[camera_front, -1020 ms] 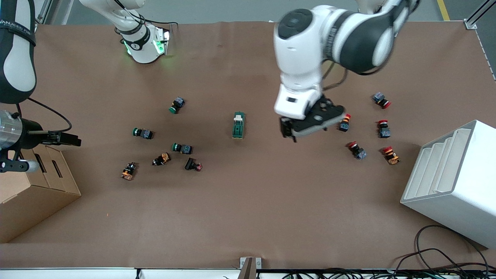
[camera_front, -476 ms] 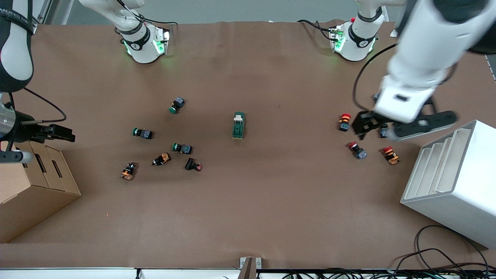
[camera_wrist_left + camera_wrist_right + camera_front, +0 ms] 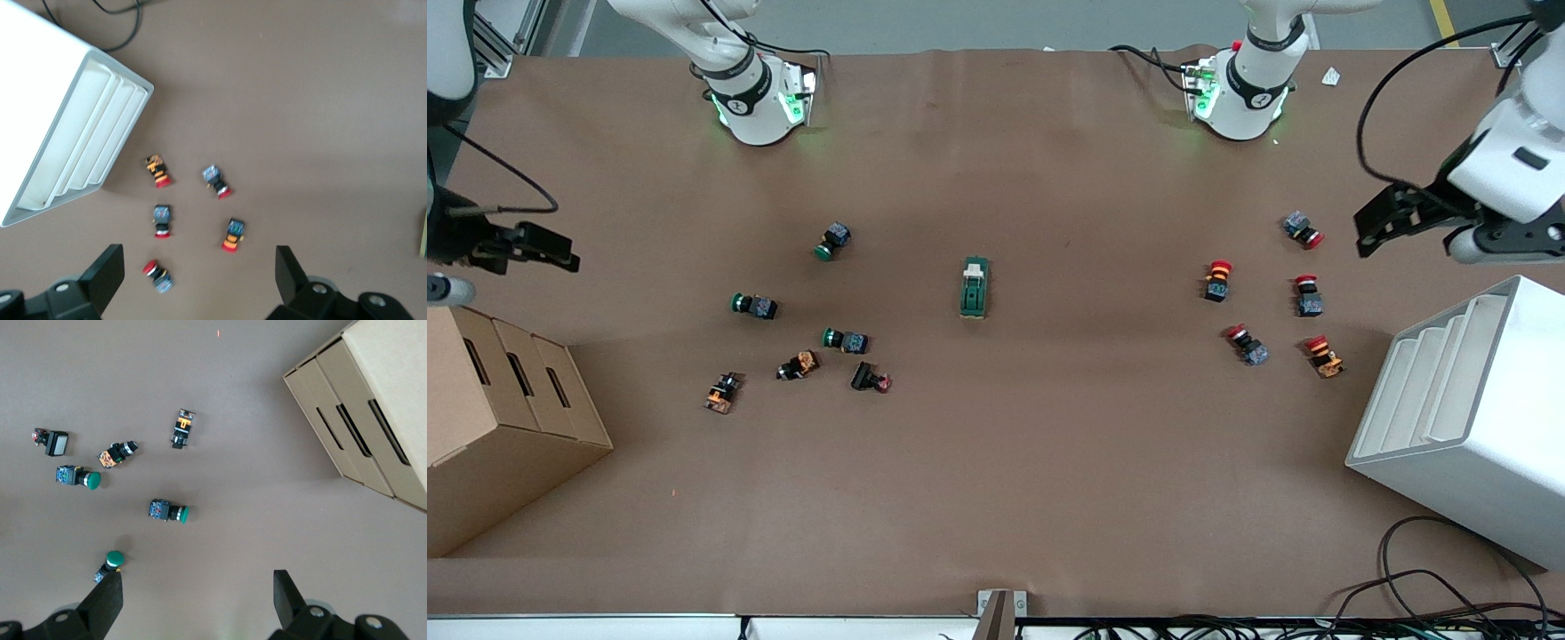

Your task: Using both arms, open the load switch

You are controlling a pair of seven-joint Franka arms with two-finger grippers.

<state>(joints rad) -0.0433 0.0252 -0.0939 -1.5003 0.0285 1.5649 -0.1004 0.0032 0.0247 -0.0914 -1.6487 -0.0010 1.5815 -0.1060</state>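
The load switch (image 3: 975,287), a dark-green block with a white tab at its end toward the bases, lies alone in the middle of the table. No gripper touches it. My left gripper (image 3: 1385,222) hangs open high over the left arm's end of the table, next to the white rack. In the left wrist view its fingers (image 3: 107,275) stand wide apart with only red-capped buttons below. My right gripper (image 3: 544,249) is open too, in the air over the right arm's end of the table beside the cardboard box. Its fingertips (image 3: 105,603) hold nothing.
Several red-capped buttons (image 3: 1216,280) lie toward the left arm's end, by the white slotted rack (image 3: 1467,418). Green-capped and orange buttons (image 3: 845,340) lie toward the right arm's end, near the cardboard box (image 3: 498,418). Cables (image 3: 1432,587) trail at the near corner.
The left arm swung away from beside the load switch, across the red buttons, to its own end of the table. The right gripper drew back toward the table's edge. The switch stayed put.
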